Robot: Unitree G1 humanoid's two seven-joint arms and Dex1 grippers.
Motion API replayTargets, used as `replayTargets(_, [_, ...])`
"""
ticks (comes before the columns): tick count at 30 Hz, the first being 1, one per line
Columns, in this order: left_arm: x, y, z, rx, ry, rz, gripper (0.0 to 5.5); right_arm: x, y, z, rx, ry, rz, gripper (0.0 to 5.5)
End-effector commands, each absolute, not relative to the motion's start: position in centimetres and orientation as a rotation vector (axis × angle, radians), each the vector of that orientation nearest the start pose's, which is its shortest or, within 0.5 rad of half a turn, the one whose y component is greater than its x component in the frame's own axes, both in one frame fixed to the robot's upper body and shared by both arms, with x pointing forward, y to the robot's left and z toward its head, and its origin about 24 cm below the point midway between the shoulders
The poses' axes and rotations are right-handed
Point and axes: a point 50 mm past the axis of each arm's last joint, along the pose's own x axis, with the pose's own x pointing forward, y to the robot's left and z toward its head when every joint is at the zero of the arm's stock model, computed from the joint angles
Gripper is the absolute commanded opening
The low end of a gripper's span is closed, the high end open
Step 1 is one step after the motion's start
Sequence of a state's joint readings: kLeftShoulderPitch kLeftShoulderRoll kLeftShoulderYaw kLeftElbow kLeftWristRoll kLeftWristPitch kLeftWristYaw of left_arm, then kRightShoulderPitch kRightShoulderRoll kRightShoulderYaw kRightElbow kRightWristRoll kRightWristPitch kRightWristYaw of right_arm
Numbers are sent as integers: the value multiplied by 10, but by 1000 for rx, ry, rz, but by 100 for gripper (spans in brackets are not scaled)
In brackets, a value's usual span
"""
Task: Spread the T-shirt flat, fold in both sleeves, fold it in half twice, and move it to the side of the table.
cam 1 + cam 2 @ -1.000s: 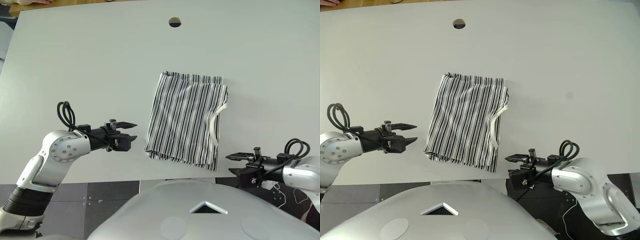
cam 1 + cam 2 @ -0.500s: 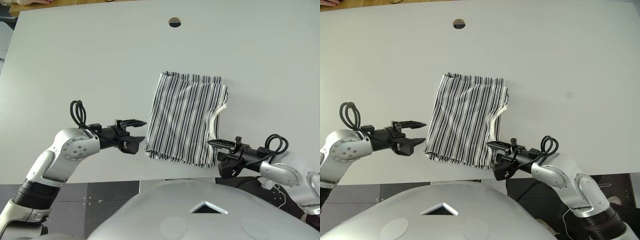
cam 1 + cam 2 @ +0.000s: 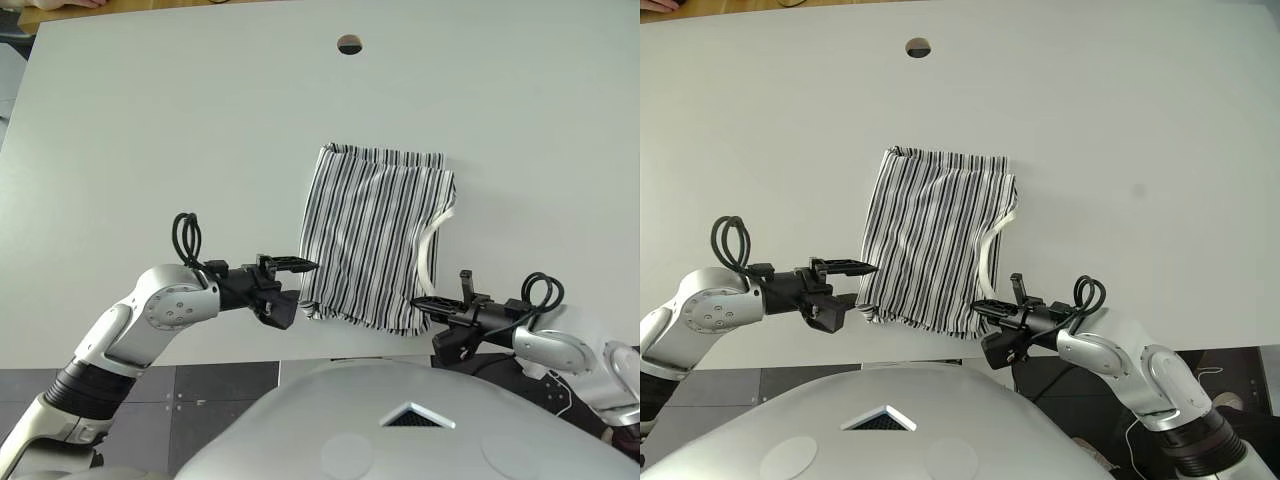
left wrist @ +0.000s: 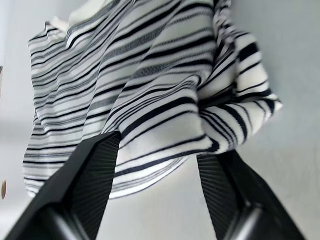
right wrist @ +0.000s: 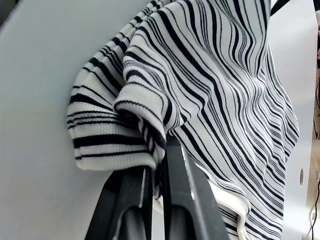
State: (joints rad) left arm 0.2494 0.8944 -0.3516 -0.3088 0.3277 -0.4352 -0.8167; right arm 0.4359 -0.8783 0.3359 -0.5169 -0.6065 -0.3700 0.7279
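- T-shirt (image 3: 375,235): striped, already folded into a narrow rectangle. It lies toward the near edge of the table (image 3: 150,130), a bit right of centre. The white neckband (image 3: 432,245) shows along its right side.
- left gripper (image 3: 298,290): at the shirt's near-left corner. Its fingers (image 4: 95,170) are spread wide with the corner between them, not clamped yet.
- right gripper (image 3: 428,308): at the near-right corner. Its fingers (image 5: 182,200) are pressed together, pinching a bunched bit of hem.
- Step, as judged: taking both near corners to fold the near half over toward the far edge.
- Risks:
  - The left jaws may close on the top layer only, so the layers split.
  - The right pinch is small and bunched and may slip on lift.
  - An uneven lift would skew the fold.
  - The near edge is close, so a dropped corner could hang off it.
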Motion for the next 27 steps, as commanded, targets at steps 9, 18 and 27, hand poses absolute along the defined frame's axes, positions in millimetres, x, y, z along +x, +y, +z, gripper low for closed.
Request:
replayTargets(9, [133, 180, 27, 1114, 231, -1606, 75, 119, -170, 51, -1185, 170, 1403, 10])
replayTargets(18, [171, 162, 79, 680, 163, -1348, 12, 155, -175, 103, -751, 171, 1225, 10])
replayTargets(27, [201, 156, 81, 550, 272, -1162, 12, 185, -169, 101, -636, 216, 1139, 10])
